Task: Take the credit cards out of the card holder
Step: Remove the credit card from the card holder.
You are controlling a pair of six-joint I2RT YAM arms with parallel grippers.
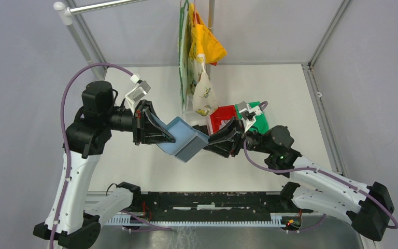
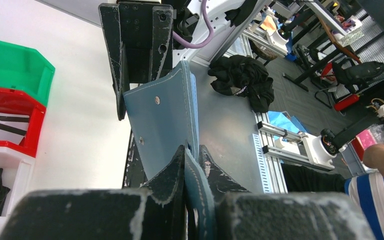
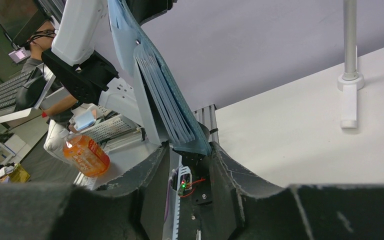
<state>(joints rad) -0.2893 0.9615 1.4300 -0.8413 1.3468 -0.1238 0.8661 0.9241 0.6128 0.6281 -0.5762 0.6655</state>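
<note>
Midair, left end effector (image 1: 170,140) and right end effector (image 1: 211,141) clamp the card holder (image 1: 185,141).

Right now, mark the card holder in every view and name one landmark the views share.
Top external: card holder at centre, held up between the left gripper and the right gripper.
Left wrist: centre, rising from bottom middle.
Right wrist: upper left of centre, layered edge running down to the middle.
Shared landmark: the white table.

Left tool (image 1: 170,139) clamped, right tool (image 1: 211,141) gripping
</note>
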